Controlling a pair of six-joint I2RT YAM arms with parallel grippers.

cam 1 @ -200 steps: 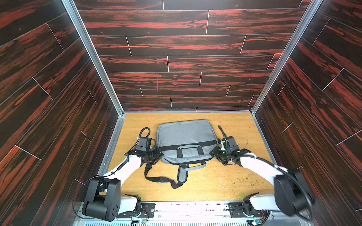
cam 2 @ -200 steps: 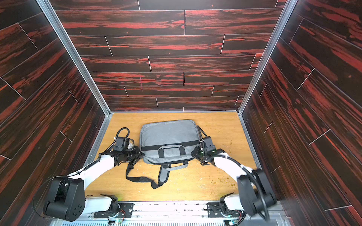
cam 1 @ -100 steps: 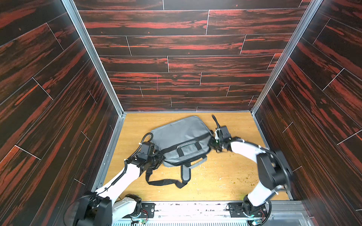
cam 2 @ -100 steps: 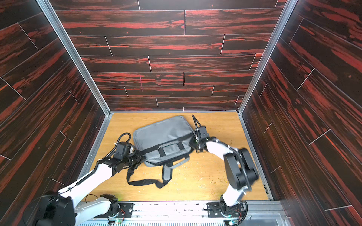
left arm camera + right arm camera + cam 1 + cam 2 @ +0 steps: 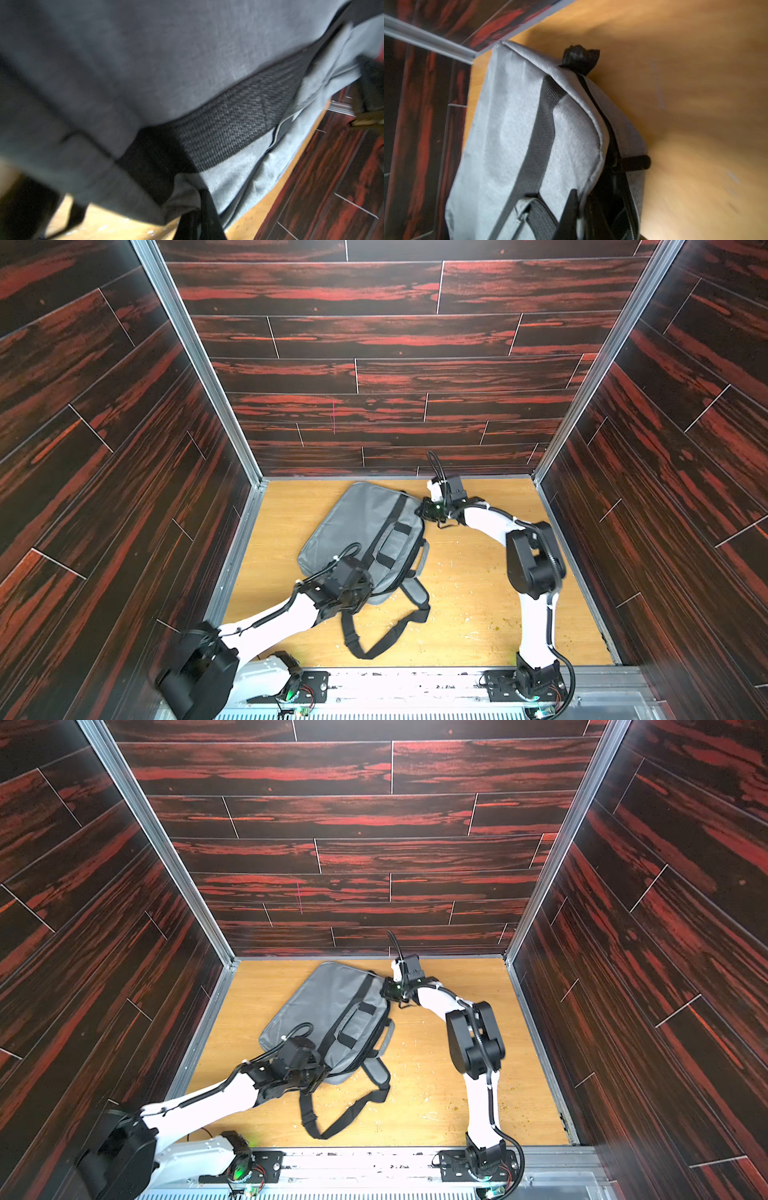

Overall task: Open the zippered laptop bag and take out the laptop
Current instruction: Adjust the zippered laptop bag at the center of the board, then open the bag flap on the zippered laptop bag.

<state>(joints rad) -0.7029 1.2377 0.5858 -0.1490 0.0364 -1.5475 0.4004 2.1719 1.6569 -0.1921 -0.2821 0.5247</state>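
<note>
The grey zippered laptop bag [image 5: 365, 526] [image 5: 328, 1002] lies slantwise on the wooden floor, one end near the back wall. My left gripper [image 5: 365, 593] [image 5: 320, 1073] is at its near corner. In the left wrist view this gripper [image 5: 199, 220] is shut on a fold of the bag's grey fabric. My right gripper [image 5: 424, 510] [image 5: 386, 992] is at the far right corner. In the right wrist view that gripper [image 5: 581, 220] is shut on the top panel's edge, beside a partly open zip with a dark gap [image 5: 614, 187]. The laptop is hidden.
The black shoulder strap [image 5: 374, 639] [image 5: 332, 1119] trails in a loop towards the front rail. Dark red panelled walls [image 5: 374, 364] close in the back and both sides. Bare floor [image 5: 478, 593] lies right of the bag.
The bag has swung from square-on to slantwise. Its right end went towards the back wall with my right gripper, which closed on it. My left gripper pulled the other end forwards.
</note>
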